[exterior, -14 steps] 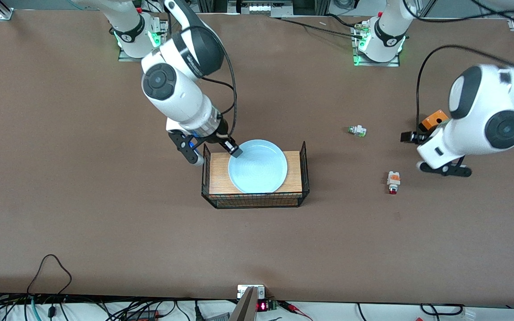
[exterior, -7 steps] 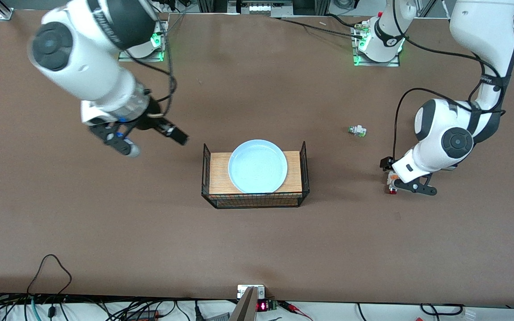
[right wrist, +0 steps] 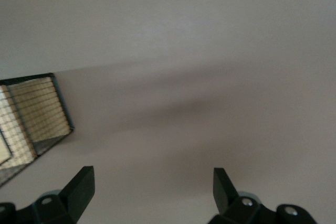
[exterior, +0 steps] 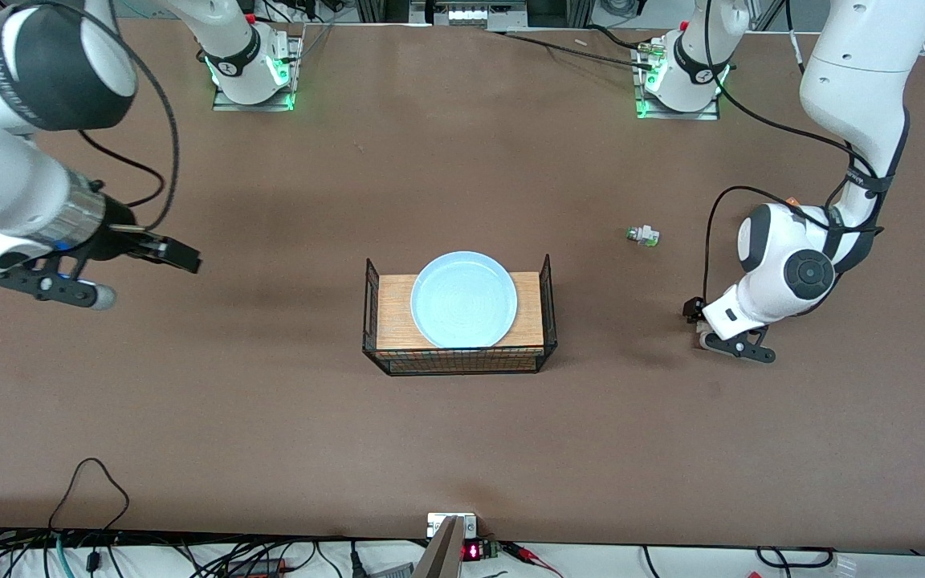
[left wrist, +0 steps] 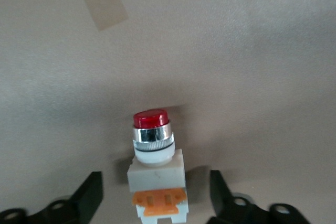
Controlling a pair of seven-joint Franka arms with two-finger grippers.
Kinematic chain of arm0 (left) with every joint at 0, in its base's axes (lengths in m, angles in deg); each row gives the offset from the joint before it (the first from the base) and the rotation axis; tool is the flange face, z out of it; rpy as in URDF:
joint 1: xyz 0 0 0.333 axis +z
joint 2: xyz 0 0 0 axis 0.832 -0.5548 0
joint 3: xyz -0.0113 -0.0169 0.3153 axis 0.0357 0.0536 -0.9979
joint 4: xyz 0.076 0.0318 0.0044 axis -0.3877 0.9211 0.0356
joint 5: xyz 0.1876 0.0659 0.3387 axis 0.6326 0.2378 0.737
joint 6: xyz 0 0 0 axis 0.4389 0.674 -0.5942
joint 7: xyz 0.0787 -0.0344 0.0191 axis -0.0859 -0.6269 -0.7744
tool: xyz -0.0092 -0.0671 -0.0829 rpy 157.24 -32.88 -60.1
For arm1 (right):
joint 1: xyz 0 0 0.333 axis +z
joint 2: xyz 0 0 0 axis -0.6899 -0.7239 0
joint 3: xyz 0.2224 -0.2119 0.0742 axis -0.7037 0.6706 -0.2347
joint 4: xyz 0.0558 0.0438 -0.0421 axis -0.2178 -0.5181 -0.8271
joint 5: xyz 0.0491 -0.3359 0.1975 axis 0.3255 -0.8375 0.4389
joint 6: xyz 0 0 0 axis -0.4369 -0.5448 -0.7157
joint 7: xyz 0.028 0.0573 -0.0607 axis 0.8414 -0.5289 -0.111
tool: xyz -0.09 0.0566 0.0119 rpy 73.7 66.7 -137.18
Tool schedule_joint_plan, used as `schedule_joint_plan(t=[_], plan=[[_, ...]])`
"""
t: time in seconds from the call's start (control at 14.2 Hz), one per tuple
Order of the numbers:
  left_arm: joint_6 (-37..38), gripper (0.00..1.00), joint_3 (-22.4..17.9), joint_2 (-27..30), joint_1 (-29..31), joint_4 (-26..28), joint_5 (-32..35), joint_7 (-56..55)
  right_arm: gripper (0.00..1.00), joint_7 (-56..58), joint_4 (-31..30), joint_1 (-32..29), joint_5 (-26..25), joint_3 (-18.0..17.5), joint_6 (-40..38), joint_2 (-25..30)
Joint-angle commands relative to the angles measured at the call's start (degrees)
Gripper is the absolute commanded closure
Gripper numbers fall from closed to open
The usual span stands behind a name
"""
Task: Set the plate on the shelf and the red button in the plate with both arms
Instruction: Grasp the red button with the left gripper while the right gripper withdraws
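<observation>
In the front view the pale blue plate (exterior: pixel 463 299) is lying in the wire basket (exterior: pixel 547 305) while the right tool (exterior: pixel 121 269) is hanging apart over bare worktop (exterior: pixel 270 433), and in the left wrist view the left tool (left wrist: pixel 155 198) is standing apart around the light, stiff red button (left wrist: pixel 155 174) lying on the worktop, best pinched on its white body.

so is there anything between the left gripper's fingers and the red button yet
No. In the left wrist view the left gripper is open, with the red button standing between its fingers; only bare table shows in the gaps.
</observation>
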Motion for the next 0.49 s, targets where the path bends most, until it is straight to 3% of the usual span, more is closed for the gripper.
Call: schedule_joint_plan(t=[0.0, 0.07, 0.14, 0.42], plan=[[0.6, 0.77, 0.4, 0.3, 0.4, -0.5, 1.2, 0.6, 0.00, 8.2, 0.4, -4.6, -1.7, -1.3, -3.2, 2.0], [1.6, 0.89, 0.4, 0.4, 0.1, -0.6, 1.1, 0.6, 0.00, 10.7, 0.3, -5.9, -1.7, -1.3, -3.3, 2.3], [3.1, 0.95, 0.4, 0.9, 0.1, -1.1, 1.2, 0.5, 0.00, 13.6, 0.3, -7.4, -1.7, -1.4, -3.3, 2.4], [10.4, 0.96, 2.7, 5.6, 0.0, -2.4, 1.2, 0.5, 0.00, 21.5, -1.1, -9.1, -2.4, 0.2, -4.9, 3.4]])
